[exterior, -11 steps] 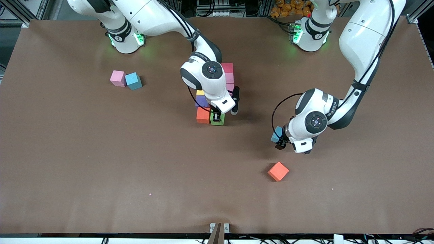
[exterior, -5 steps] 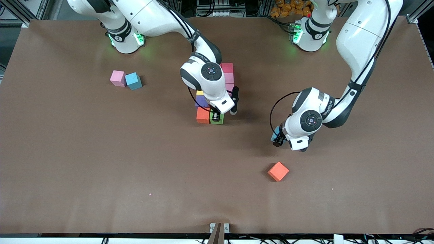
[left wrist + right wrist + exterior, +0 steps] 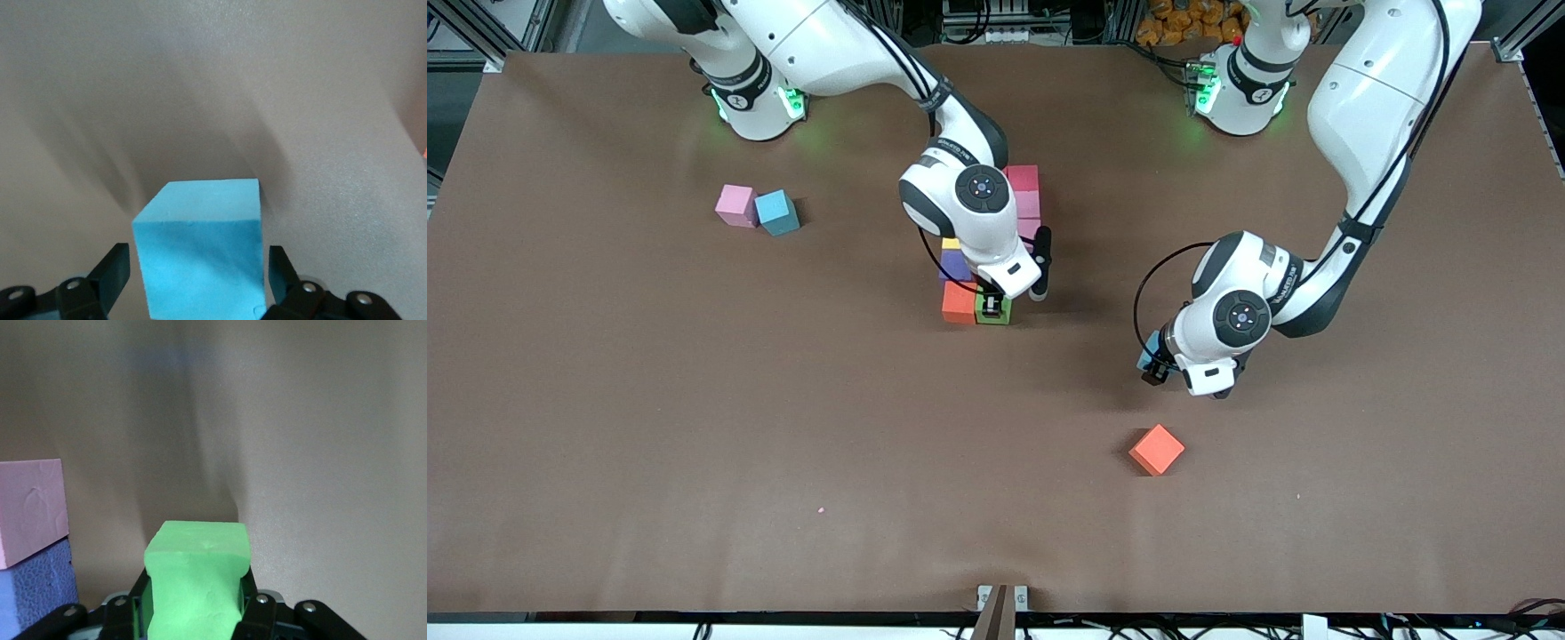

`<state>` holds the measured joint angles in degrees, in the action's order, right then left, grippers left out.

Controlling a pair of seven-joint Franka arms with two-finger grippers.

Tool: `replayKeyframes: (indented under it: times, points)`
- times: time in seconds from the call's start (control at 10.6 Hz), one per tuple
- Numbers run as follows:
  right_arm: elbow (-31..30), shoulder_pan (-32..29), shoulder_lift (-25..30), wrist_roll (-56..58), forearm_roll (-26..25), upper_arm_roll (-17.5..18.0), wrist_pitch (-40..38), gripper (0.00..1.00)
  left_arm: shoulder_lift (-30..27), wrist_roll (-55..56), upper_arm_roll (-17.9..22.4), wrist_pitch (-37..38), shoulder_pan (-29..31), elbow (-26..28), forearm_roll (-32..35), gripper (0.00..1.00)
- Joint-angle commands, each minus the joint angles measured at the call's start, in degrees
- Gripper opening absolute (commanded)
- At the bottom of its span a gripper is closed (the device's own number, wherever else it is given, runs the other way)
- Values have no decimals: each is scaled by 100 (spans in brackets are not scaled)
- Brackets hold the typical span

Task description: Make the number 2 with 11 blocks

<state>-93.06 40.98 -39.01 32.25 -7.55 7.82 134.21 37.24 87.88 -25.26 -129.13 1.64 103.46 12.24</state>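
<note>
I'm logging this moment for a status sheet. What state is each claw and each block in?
Right claw: shut on the green block, beside the orange block of the partly built digit.
Left claw: fingers either side of the light blue block, small gaps showing, not clamped.
Loose orange block: alone on the table, turned askew.
Pink block and blue block: side by side, touching, unused.

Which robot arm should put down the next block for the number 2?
Probably the right. Its right gripper squeezes the green block right beside the orange block in the number 2; the left gripper is apart.
</note>
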Motion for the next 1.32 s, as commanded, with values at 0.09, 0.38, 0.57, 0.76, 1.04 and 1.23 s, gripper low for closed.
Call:
replayKeyframes:
  times: [0.09, 0.38, 0.57, 0.76, 1.04, 1.23]
  points:
    - [-80, -64, 51, 256, 114, 36, -9, 34, 117, 115, 3, -121, 3, -54, 156, 92]
    - [-89, -73, 51, 370, 113, 36, -9, 34, 179, 115, 3, -209, 3, -63, 156, 82]
    - [-133, -73, 60, 379, 113, 36, -9, 34, 135, 124, 3, -209, 12, -71, 156, 74]
    - [-151, -73, 60, 396, 113, 36, -9, 34, 126, 124, 3, -191, 47, -177, 147, 76]
    - [-151, -73, 69, 396, 105, 36, -9, 34, 73, 115, 3, -174, 74, -177, 147, 74]
    - [-151, -73, 60, 405, 105, 36, -9, 34, 82, 124, 3, -174, 65, -177, 147, 66]
